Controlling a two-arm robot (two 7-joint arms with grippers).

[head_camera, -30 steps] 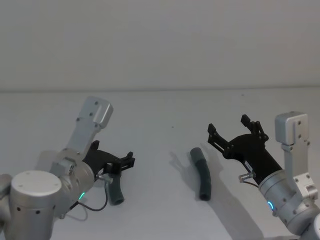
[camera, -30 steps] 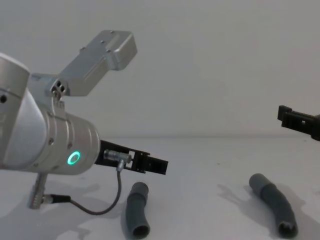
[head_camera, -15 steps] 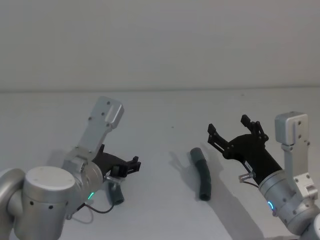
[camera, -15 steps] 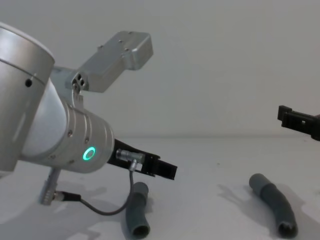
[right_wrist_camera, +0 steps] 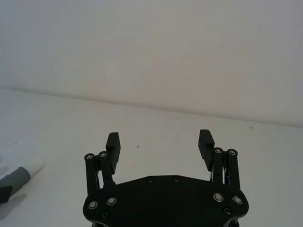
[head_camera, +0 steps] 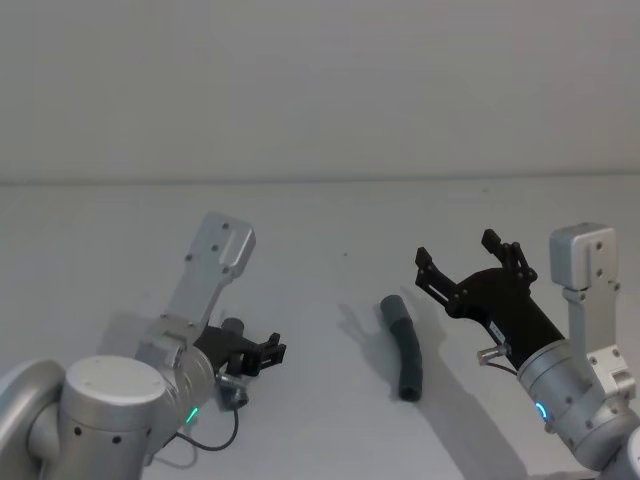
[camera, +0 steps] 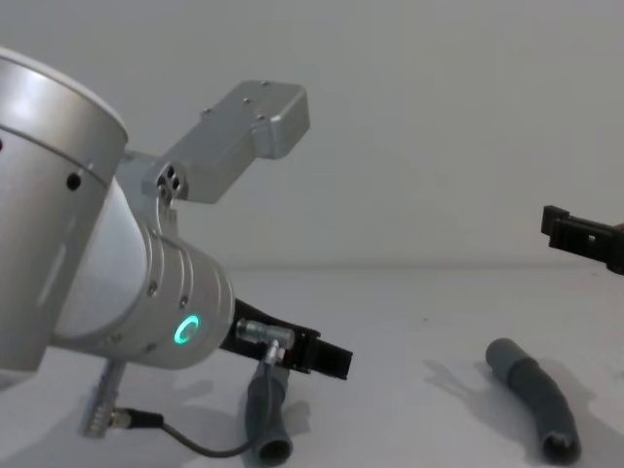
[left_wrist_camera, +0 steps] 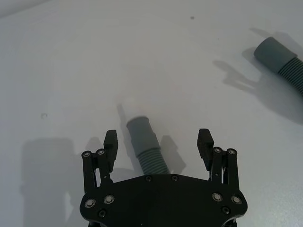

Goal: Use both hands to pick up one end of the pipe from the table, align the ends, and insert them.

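Note:
Two dark grey ribbed pieces of the pipe lie on the white table (head_camera: 300, 230). The left piece (left_wrist_camera: 146, 150) lies under my left gripper (left_wrist_camera: 157, 141), whose open fingers stand apart on either side of its smooth cuff. Its pale narrow tip (left_wrist_camera: 124, 108) points away from the gripper. From the head, the left gripper (head_camera: 268, 352) covers most of this piece (head_camera: 232, 392). The right piece (head_camera: 403, 350) lies curved at the table's middle, its hollow end nearest me. My right gripper (head_camera: 456, 248) hangs open in the air to its right, holding nothing.
The left arm's silver body (camera: 107, 273) and its cable (camera: 175, 434) take up the near left. A plain light wall (head_camera: 320, 80) rises behind the table. Bare surface lies between the two pieces.
My left arm has moved right and lower, bringing its open gripper over the left piece's cuff. The right arm and both pieces have not moved.

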